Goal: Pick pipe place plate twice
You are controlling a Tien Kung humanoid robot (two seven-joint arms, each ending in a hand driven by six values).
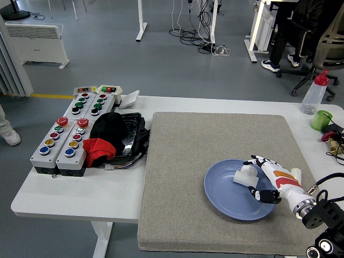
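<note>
- One white plastic pipe fitting (243,175) shows over the right half of the round blue plate (226,200); its long axis runs roughly from the plate's centre out toward its right rim, though its exact shape is partly hidden.
- The right hand (267,181), white with orange and black markings, comes in from beyond the plate's right rim and curls its fingers (262,195) around the fitting, which sticks out from the hand toward the plate's centre.
- Whether the fitting touches the plate's surface cannot be told.
- One plate lies on the grey felt mat (188,161), toward its near right part.
- A second small white piece (296,173) lies on the mat just right of the plate, behind the hand.
- Left of the mat, well apart from the plate, stand four grey push-button boxes (64,137).
</note>
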